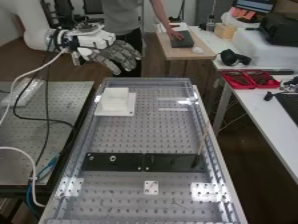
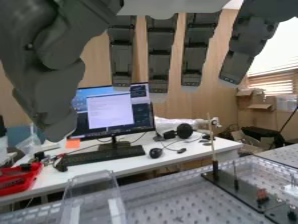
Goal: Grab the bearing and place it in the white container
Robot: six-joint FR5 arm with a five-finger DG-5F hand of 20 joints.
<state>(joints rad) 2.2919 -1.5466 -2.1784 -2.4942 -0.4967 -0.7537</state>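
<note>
In the high view the hand [image 1: 120, 54] is above and beyond the bench's far end, at the upper left, with its fingers extended and spread. Its straight fingers [image 2: 159, 55] and thumb also hang into the wrist view, and nothing is between them. The white container [image 1: 116, 100] stands on a white plate near the bench's far left corner, well below the hand. On the flat black bar [image 1: 169, 161] sit the smaller nut [image 1: 91, 158] and, beside it, the larger nut [image 1: 113, 158].
A thin rod [image 1: 201, 142] stands upright at the bar's right end. Clear raised walls [image 1: 214, 145] edge the perforated bench. Cables [image 1: 46, 120] hang at the left. A side desk [image 1: 266, 115] holds red trays [image 1: 249, 79]; a monitor [image 2: 113, 110] stands behind a keyboard.
</note>
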